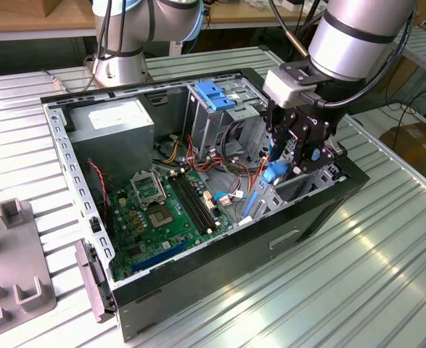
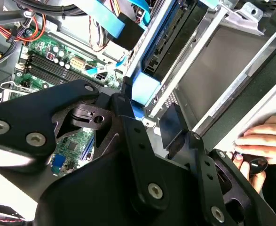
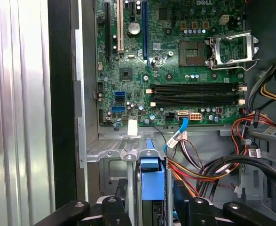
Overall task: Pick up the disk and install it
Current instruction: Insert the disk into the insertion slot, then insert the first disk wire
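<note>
Claw (image 1: 279, 170) open just above the blue-railed disk (image 3: 153, 181), which stands on edge inside the open computer case (image 1: 198, 272), near the motherboard (image 1: 162, 214).

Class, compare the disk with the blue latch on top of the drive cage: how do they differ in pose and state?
The disk stands on edge, lower down; the latch lies atop the cage. The disk is free of the gripper; the latch is untouched. The disk pairs blue with grey metal; the latch is all blue. Both show bright blue plastic.

Metal bay (image 3: 110, 157) tight around disk (image 3: 153, 182) — cable tangle (image 3: 213, 170) beside, motherboard (image 3: 175, 70) open beyond.
</note>
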